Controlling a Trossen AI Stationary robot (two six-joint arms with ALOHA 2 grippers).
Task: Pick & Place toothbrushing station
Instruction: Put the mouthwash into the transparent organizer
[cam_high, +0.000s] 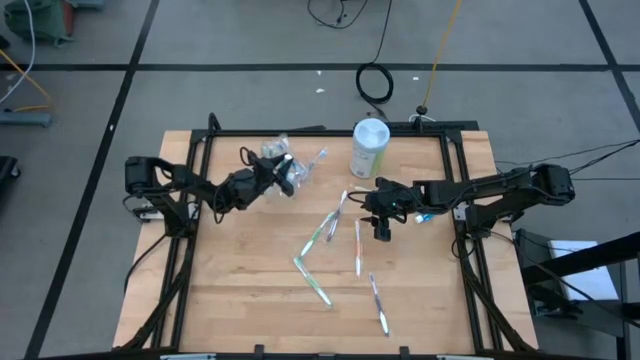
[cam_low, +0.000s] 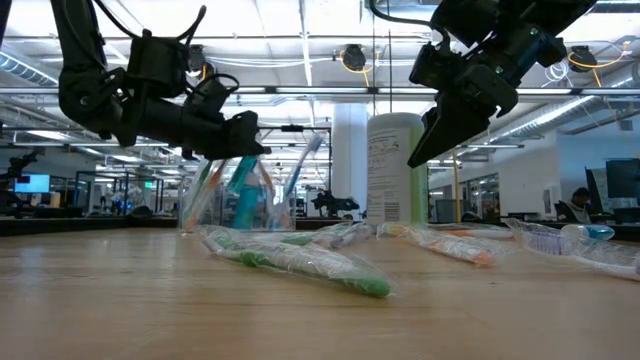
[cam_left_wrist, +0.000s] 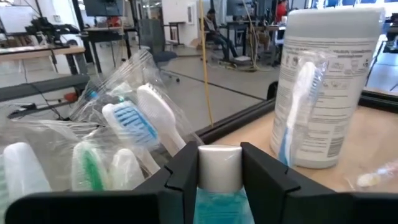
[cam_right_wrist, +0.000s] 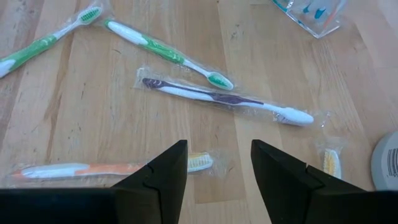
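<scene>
Left gripper (cam_high: 290, 176) is over the clear cup (cam_low: 228, 200) left of the table's (cam_high: 250, 300) centre, fingers partly closed on a teal tube with a white cap (cam_left_wrist: 219, 180), wrapped toothbrushes (cam_left_wrist: 134, 121) beside it. Right gripper (cam_high: 382, 230) hovers mid-table near the pale-green canister (cam_high: 369, 148), fingers apart and empty, over loose wrapped toothbrushes (cam_right_wrist: 224, 96) on the wood.

The left gripper (cam_left_wrist: 219, 180) covers little of the teal tube (cam_left_wrist: 219, 208), whose lower part runs off the left wrist view's edge. The canister (cam_left_wrist: 326, 81) is wholly in view there, its label print too blurred to read. Beside the canister, the cup (cam_high: 272, 152) is too small in the high view to count its brushes.
</scene>
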